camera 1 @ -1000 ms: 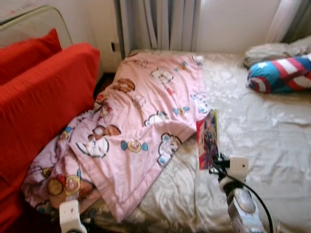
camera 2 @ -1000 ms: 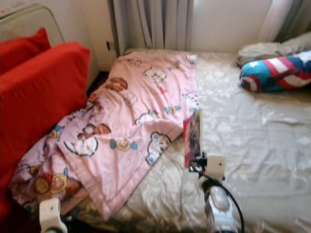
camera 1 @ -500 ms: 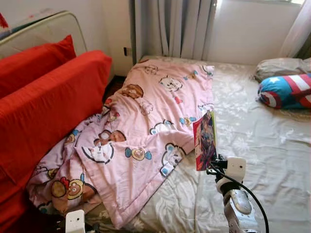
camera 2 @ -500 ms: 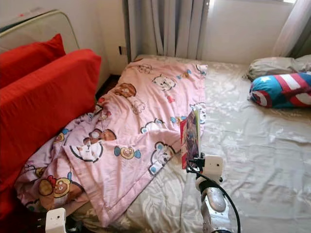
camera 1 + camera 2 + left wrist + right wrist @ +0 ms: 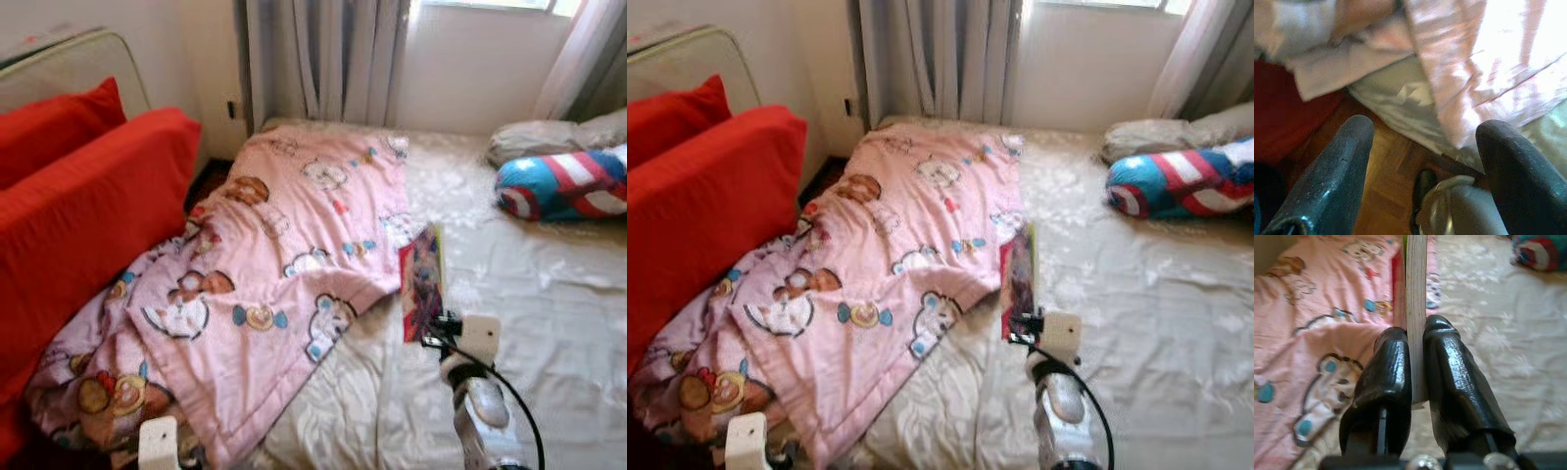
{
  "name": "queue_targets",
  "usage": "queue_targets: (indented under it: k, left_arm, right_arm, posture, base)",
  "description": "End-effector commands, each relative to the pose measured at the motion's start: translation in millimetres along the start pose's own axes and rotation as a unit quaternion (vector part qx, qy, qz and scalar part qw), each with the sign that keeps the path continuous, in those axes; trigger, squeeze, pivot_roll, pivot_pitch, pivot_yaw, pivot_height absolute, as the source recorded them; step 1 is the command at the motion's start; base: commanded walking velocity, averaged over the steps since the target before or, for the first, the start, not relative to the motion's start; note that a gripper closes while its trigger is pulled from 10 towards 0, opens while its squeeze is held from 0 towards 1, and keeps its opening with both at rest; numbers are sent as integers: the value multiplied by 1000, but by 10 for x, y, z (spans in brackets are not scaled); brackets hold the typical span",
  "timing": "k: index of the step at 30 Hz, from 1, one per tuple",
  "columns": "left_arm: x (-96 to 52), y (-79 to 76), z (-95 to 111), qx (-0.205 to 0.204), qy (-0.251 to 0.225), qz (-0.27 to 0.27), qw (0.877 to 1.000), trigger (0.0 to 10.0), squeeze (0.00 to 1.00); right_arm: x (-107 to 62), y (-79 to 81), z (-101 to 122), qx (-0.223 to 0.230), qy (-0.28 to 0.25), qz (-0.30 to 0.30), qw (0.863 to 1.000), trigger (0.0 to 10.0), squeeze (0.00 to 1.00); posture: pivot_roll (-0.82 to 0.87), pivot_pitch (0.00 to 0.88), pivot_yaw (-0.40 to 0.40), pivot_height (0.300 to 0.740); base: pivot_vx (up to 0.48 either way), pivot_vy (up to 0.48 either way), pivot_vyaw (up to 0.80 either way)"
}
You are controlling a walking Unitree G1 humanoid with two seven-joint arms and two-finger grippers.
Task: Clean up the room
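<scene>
My right gripper (image 5: 1417, 335) is shut on a thin book (image 5: 422, 284) with a red, colourful cover, held upright on edge above the bed (image 5: 549, 323). In the right wrist view the book's pale page edge (image 5: 1416, 293) runs between the two black fingers (image 5: 1388, 377). A pink cartoon-print blanket (image 5: 284, 264) lies crumpled across the bed's left half and spills over its left edge. My left gripper (image 5: 1420, 147) hangs low at the bed's near corner, open, with nothing between its fingers, over wooden floor.
Red cushions (image 5: 78, 215) lean beside the bed on the left. A blue, red and white star-print pillow (image 5: 563, 183) and a grey pillow (image 5: 549, 137) lie at the bed's far right. Curtains (image 5: 323, 59) and a wall stand behind the bed.
The whole picture has shifted, so the camera moved. The right gripper still holds the book upright in the same spot relative to me; the left arm stays low.
</scene>
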State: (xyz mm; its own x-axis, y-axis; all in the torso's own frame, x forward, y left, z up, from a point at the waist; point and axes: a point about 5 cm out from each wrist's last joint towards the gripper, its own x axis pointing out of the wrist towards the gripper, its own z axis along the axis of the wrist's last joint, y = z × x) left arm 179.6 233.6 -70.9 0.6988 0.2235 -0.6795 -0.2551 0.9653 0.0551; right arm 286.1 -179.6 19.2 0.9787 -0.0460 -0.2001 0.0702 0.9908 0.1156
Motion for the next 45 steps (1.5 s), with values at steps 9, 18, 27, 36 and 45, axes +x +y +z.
queue_targets:
  k: [9,18,27,36,45]
  left_arm:
    - [-16,-11,-61,1,12,1,1000,10000,0]
    - [-13,-24,-57,3,12,-1,1000,10000,0]
    - [-14,-45,-63,0,13,-3,1000,10000,0]
    - [-17,-52,-76,-1,15,-3,1000,10000,0]
    - [-21,-52,-85,-2,16,-3,1000,10000,0]
  right_arm:
    - [49,51,83,8,-18,1,1000,10000,0]
    - [44,57,69,5,-14,3,1000,10000,0]
    - [50,92,82,4,-18,8,1000,10000,0]
    - [51,169,51,2,-5,38,999,10000,0]
    - [40,197,53,-36,-8,67,997,10000,0]
  posture:
    - [23,0,-35,721]
    - [21,0,-35,721]
    - [22,0,-38,721]
    - [18,0,-37,721]
    - [16,0,-34,721]
  base:
    - [0,-260,-151]
    - [0,-265,-731]
    - [0,-263,-158]
    - [0,-264,0]
    - [0,-262,303]
